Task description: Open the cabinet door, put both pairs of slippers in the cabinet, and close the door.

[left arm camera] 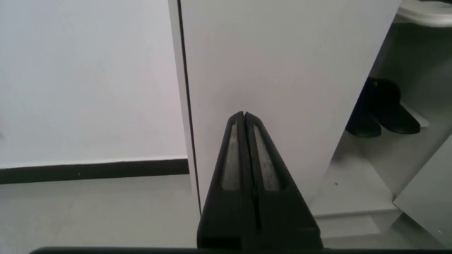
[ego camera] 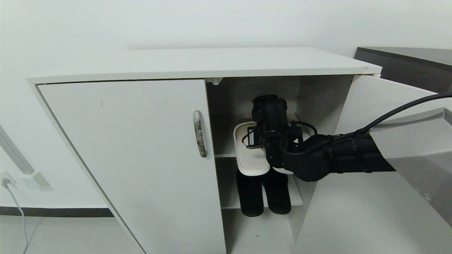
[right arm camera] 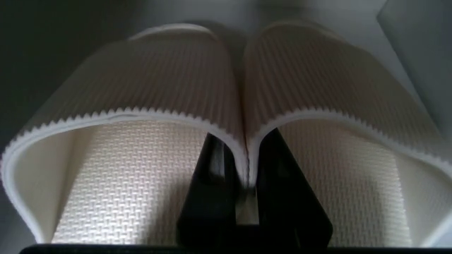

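Note:
The white cabinet (ego camera: 212, 63) has its right door (ego camera: 381, 113) swung open. Inside, the black slippers (ego camera: 263, 192) lie side by side on the lower shelf, heels pointing out; they also appear as black slippers (left arm camera: 385, 113) in the left wrist view. The white slippers (ego camera: 250, 155) rest on the upper shelf, overhanging its edge. My right gripper (right arm camera: 244, 169) is shut on the white slippers (right arm camera: 176, 92), pinching their two inner strap edges together. My left gripper (left arm camera: 244, 123) is shut on nothing, low in front of the closed left door (left arm camera: 282, 77).
The left door (ego camera: 134, 151) is closed, with a metal handle (ego camera: 199, 134) near its inner edge. A wall socket with a cable (ego camera: 7, 183) sits low at the left. A dark surface (ego camera: 406, 63) stands behind the cabinet at the right. Bare floor (left arm camera: 99, 212) lies left of the cabinet.

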`<state>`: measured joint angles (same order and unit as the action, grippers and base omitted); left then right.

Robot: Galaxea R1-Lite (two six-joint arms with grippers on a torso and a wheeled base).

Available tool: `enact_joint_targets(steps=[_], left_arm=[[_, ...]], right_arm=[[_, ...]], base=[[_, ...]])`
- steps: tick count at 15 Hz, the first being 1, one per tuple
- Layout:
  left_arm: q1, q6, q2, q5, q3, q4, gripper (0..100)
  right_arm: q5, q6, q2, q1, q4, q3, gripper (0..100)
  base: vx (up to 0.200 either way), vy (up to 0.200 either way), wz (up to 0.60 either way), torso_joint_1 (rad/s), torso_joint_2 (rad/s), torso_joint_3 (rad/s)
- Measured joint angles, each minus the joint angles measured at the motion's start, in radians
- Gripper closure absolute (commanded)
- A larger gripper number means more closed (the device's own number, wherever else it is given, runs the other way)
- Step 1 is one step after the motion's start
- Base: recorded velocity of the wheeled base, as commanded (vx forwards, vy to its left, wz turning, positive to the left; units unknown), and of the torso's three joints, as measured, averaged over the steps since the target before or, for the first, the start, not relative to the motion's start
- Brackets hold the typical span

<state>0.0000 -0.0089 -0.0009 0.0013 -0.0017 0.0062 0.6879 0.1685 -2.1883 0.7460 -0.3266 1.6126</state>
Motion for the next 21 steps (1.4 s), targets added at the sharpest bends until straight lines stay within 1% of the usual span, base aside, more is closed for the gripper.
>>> enact_joint_targets(steps=[7, 9, 12, 13, 18, 21], left_arm=[[0.000, 0.000, 0.000, 0.001, 0.000, 0.000, 100], [0.000, 0.000, 0.000, 0.001, 0.000, 0.000, 100], [0.000, -0.001, 0.000, 0.001, 0.000, 0.000, 100], [0.000, -0.001, 0.000, 0.001, 0.000, 0.000, 100], [0.000, -0.001, 0.000, 0.001, 0.000, 0.000, 100], [0.000, -0.001, 0.000, 0.001, 0.000, 0.000, 100]], right_arm=[[0.006, -0.018, -0.064, -0.025, -0.010, 0.108, 100], [0.003, -0.020, -0.067, -0.030, -0.001, 0.121, 100], [0.001, -0.020, -0.067, -0.034, 0.049, 0.134, 100], [0.001, -0.019, -0.068, -0.035, 0.051, 0.141, 0], [0.001, -0.014, -0.066, -0.037, 0.052, 0.137, 0], [0.003, -0.011, -0.027, -0.024, 0.048, 0.074, 0]], base=[[0.000, 0.000, 0.00, 0.000, 0.00, 0.000], [0.000, 0.000, 0.00, 0.000, 0.00, 0.000], [0.000, 0.000, 0.00, 0.000, 0.00, 0.000], [0.000, 0.000, 0.00, 0.000, 0.00, 0.000], [0.000, 0.000, 0.00, 0.000, 0.00, 0.000], [0.000, 0.000, 0.00, 0.000, 0.00, 0.000]])
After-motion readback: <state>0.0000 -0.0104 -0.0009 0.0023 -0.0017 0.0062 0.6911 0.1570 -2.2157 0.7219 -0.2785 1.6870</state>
